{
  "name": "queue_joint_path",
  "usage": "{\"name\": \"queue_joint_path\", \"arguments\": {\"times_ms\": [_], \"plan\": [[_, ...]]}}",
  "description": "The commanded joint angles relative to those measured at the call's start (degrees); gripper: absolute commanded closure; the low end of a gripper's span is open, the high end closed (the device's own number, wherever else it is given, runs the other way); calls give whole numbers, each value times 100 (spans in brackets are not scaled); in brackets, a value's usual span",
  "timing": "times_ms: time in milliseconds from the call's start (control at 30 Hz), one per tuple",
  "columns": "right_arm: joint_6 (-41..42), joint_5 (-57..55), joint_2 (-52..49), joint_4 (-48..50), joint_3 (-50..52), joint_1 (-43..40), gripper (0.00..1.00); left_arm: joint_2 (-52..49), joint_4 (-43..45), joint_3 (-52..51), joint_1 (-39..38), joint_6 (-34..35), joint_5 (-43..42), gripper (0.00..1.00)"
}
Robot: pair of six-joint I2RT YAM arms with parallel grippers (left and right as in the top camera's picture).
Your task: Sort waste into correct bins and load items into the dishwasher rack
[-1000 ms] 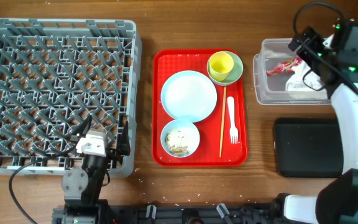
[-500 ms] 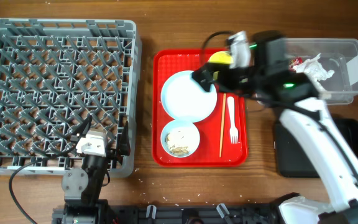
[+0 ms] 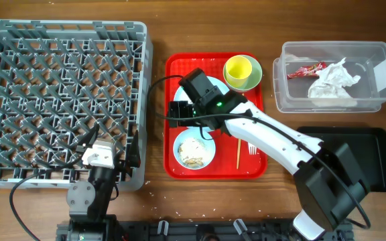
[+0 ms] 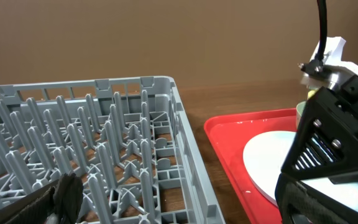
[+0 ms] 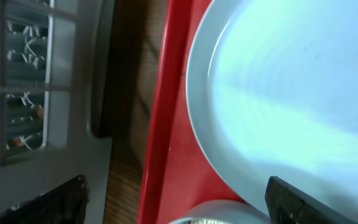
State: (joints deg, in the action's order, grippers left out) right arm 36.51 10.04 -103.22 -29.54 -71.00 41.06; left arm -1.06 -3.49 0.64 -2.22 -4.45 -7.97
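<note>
**Clerk:** Right gripper, position and state?

**Inspector:** The right gripper (image 3: 179, 112) is low over the red serving tray (image 3: 223, 167), at the 9 o'clock edge of the pale blue plate (image 5: 291, 87). Its jaws are spread wide with the plate's rim in the gap. Whether either finger touches the rim, I cannot tell. Nothing is held.

**Clerk:** Left gripper?

**Inspector:** The left gripper (image 4: 179, 193) is at the 5 o'clock corner of the dishwasher rack (image 3: 62, 100). Its fingers are far apart and it holds nothing.

**Clerk:** Layout, taking the red tray as dial centre?

**Inspector:** The rack is at 9 o'clock. The clear tub (image 3: 293, 100) is at 2 o'clock and holds the red snack wrapper (image 3: 305, 70) and the crumpled napkin (image 3: 334, 82), side by side. The black tray (image 3: 367, 144) is at 4 o'clock.

**Clerk:** And on the red tray itself?

**Inspector:** The plate sits towards 11 o'clock, largely under the right arm. The yellow cup (image 3: 238, 67) stands inside the light green bowl (image 3: 254, 79) at 1 o'clock. The whitish bowl (image 3: 208, 152) is at 7 o'clock, just beside the plate, with food scraps (image 3: 193, 152) in it. The chopsticks (image 3: 238, 152) are at 4 o'clock, lying along the 12-to-6 line.
</note>
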Motion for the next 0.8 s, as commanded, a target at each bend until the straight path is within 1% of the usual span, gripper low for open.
{"name": "queue_joint_path", "arguments": {"times_ms": [0, 133, 200, 233, 333, 433, 500, 633, 767], "plan": [[96, 352, 138, -103, -2, -15, 9, 35, -17, -33, -24, -72, -50, 0], [111, 46, 627, -315, -7, -70, 8, 35, -17, -33, -24, -72, -50, 0], [109, -149, 1005, -457, -68, -260, 5, 35, -17, -31, -24, -72, -50, 0], [114, -319, 1307, -575, -101, -476, 0, 35, -17, -31, -24, -72, -50, 0], [120, -820, 2129, -1021, -103, -1362, 0, 35, -17, -31, -24, -72, -50, 0], [125, -761, 2559, -1495, -103, -2135, 0, 35, -17, -33, -24, -72, -50, 0], [111, -452, 2636, -1867, -103, -2437, 0, 35, -17, -33, -24, -72, -50, 0], [98, -363, 2529, -2505, -87, -2437, 0, 35, -17, -33, -24, -72, -50, 0], [96, -367, 2363, -2538, -87, -2437, 0, 35, -17, -31, -24, -72, -50, 0]]}}
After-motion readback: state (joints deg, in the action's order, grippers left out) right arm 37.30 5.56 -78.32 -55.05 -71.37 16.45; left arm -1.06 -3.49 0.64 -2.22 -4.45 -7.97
